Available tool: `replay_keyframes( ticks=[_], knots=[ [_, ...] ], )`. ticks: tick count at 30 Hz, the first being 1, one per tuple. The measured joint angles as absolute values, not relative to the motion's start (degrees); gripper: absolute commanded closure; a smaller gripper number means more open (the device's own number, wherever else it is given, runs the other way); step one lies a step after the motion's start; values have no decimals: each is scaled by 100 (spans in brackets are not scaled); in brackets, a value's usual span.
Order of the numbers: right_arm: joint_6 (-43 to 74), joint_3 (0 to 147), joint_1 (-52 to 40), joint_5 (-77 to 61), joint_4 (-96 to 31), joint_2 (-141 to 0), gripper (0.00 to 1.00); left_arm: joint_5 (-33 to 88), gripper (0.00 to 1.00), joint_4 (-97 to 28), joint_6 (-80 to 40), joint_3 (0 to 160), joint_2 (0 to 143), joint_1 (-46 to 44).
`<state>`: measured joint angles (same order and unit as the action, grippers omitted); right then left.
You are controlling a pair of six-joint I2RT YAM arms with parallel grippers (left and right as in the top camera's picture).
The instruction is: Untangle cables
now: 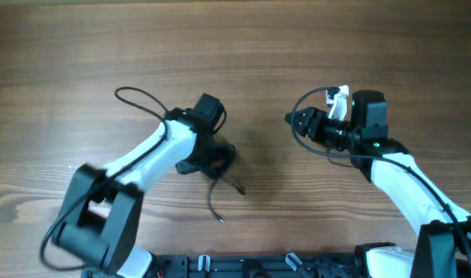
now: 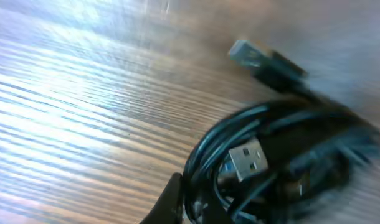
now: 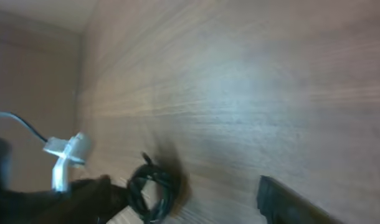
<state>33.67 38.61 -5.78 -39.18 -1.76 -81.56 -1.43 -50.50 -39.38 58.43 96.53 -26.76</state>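
Two grippers: my left gripper (image 1: 218,159) sits over the cables (image 2: 277,163), grip unclear; my right gripper (image 1: 292,120) hangs open, empty. I should pin the bundle and draw one loose plug (image 2: 247,55) out gently.

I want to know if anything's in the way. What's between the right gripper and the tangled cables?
Only bare wooden table lies between the right gripper and the cables. The overhead view shows this best.

There were two robot arms: the left arm (image 1: 143,158) at eight o'clock, the right arm (image 1: 405,177) at four. One cable bundle (image 2: 277,118) lay toward seven, with two silvery plugs (image 2: 249,160) countable on it.
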Motion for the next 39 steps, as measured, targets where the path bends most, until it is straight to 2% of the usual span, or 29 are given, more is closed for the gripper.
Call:
replay_keyframes(
  ticks=[3,8,14,18,25,28,31,34,39],
  knots=[
    [3221,3988,-578,-4491,-172,-8152,0,51,96,-5009,-3789,5872,8567,-2438],
    [3179,3988,-921,-5024,-172,-8152,0,1535,96,-4757,-3752,5911,7234,-1120],
    [2849,3990,-2051,-4781,384,-8152,0,3347,96,-4755,-4110,5911,7107,301],
    [2724,3990,-2665,-4171,585,-8152,0,3927,96,-4729,-4600,5911,7107,849],
    [3295,3990,-2842,-4123,604,-8152,3,4084,96,-4320,-6012,5911,7107,893],
    [3481,3990,-3411,-4023,604,-8152,3,4060,96,-4303,-7105,5911,7107,893],
    [3747,3988,-4071,-3264,709,-8152,3,4058,96,-4309,-8058,5911,7107,893],
    [4047,3975,-4615,-2220,1426,-8309,1,4064,96,-4333,-8875,5911,7107,893],
    [4274,4003,-4928,-1476,3597,-9279,19,4066,96,-4327,-9633,5911,7107,727]
  ],
)
